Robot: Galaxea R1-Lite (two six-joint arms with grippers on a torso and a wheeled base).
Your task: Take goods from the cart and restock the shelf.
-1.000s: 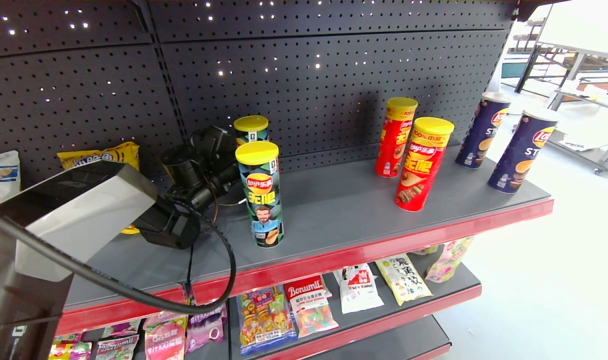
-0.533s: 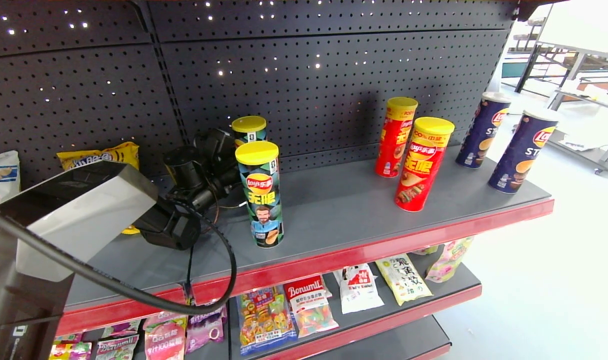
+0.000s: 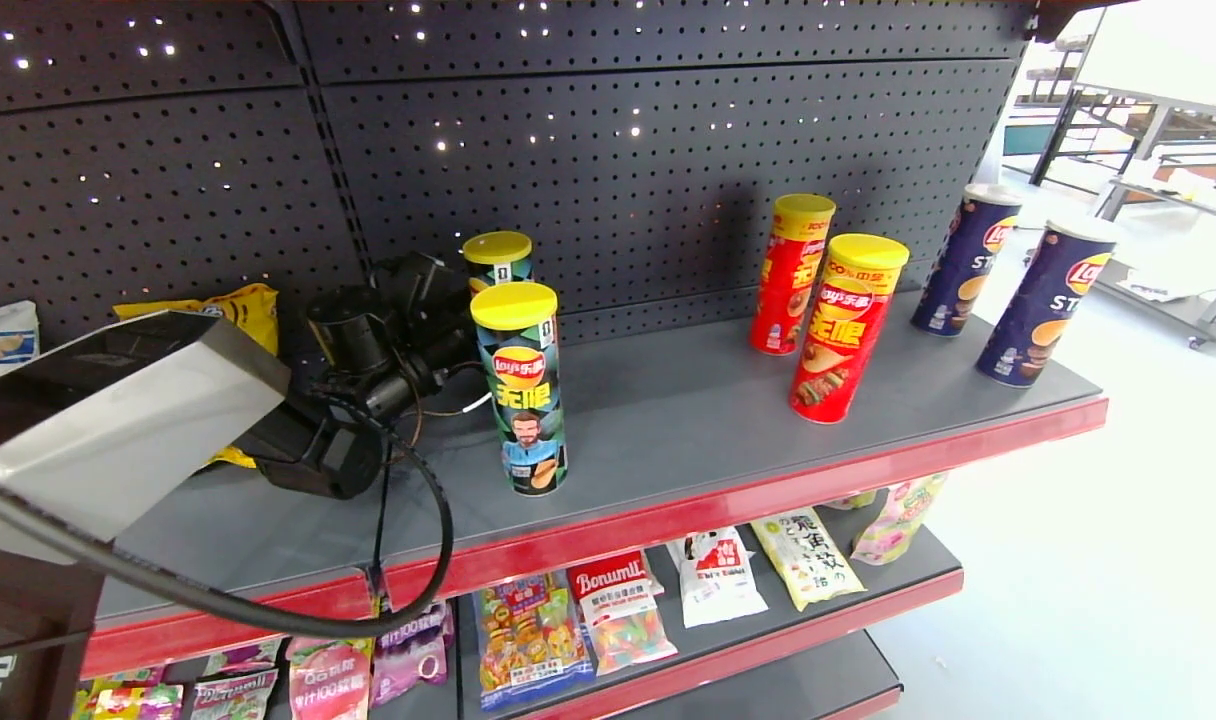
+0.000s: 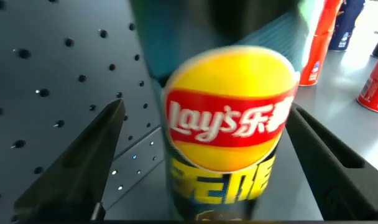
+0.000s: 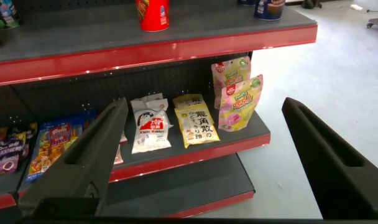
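Yellow-lidded rear can (image 3: 499, 250), half hidden and blurred, between left hand's (image 4: 206, 111) spread fingers (image 4: 83, 168).

Left of centre, a front green can (image 3: 524, 400) and a rear green can (image 3: 498, 262) stand on the grey shelf (image 3: 688, 420), with the left gripper (image 3: 438, 320) just beside the rear one. Two red cans (image 3: 796, 275) (image 3: 846, 330) stand right of centre, and two dark blue cans (image 3: 966, 262) (image 3: 1043, 305) stand at the right end. Snack bags (image 3: 618, 610) lie on the lower shelf (image 3: 918, 572).

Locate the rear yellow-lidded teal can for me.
In the head view, the rear teal can stands on the shelf left of centre, directly behind the front teal can, the left gripper at its left.
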